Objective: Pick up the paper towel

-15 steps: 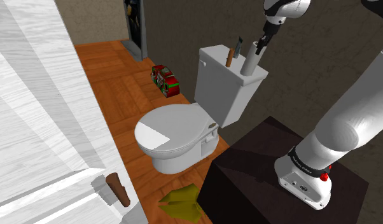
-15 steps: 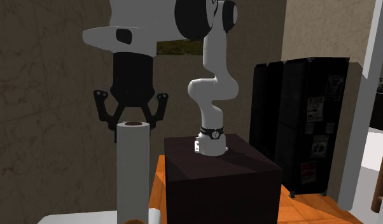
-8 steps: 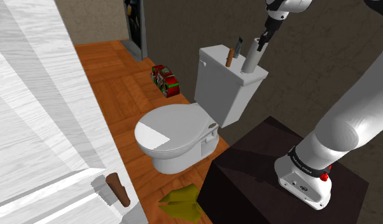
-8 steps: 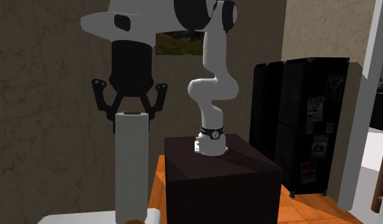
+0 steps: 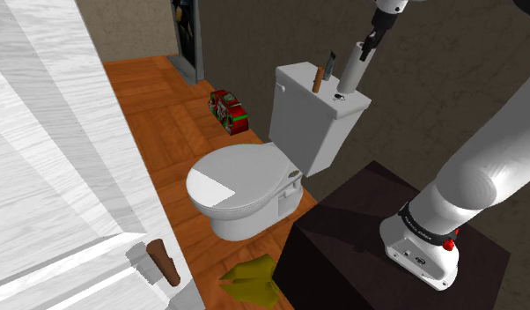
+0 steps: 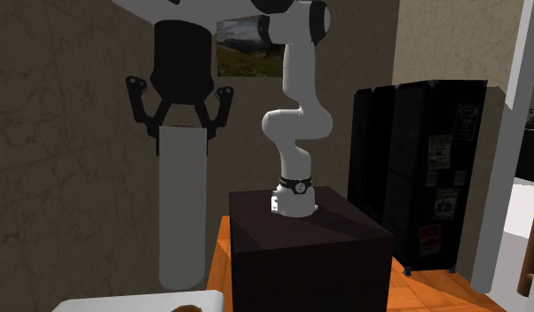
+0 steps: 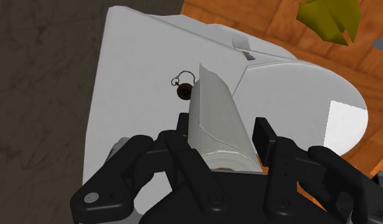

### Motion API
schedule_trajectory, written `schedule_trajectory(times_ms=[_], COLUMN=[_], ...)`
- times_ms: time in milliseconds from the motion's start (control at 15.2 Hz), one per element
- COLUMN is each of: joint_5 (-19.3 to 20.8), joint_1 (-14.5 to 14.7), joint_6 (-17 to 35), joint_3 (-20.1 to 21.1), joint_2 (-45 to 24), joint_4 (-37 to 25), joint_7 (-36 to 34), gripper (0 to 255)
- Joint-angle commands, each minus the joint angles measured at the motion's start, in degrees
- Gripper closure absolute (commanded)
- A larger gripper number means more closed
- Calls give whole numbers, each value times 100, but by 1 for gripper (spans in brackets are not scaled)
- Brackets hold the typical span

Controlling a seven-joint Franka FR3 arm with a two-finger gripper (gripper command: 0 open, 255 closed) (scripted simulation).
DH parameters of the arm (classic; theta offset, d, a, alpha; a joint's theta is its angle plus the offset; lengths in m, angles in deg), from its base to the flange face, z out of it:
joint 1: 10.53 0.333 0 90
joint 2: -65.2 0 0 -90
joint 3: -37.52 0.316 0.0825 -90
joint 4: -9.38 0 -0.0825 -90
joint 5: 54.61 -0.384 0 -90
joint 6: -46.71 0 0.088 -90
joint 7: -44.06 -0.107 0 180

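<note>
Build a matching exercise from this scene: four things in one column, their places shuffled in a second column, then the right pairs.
Things:
1. white paper towel roll
2. slim brown stick
3. red-and-green block
4. olive-yellow folded shape

Places:
A. on the wooden floor by the dark box stand
B. clasped in the black gripper
C. on the white toilet tank
D. on the floor against the dark wall

Pairs: 1-B, 2-C, 3-D, 4-A
</note>
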Motion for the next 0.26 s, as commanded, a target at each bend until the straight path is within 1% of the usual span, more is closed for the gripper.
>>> schedule_trajectory(times_ms=[0,198], joint_5=[2,8], joint_1=[-2,-1], joint_6=[-166,-253], joint_3=[-2,-2], joint_2=[0,11], joint_4=[-164,-242], joint_7=[-1,-5], gripper=[255,255])
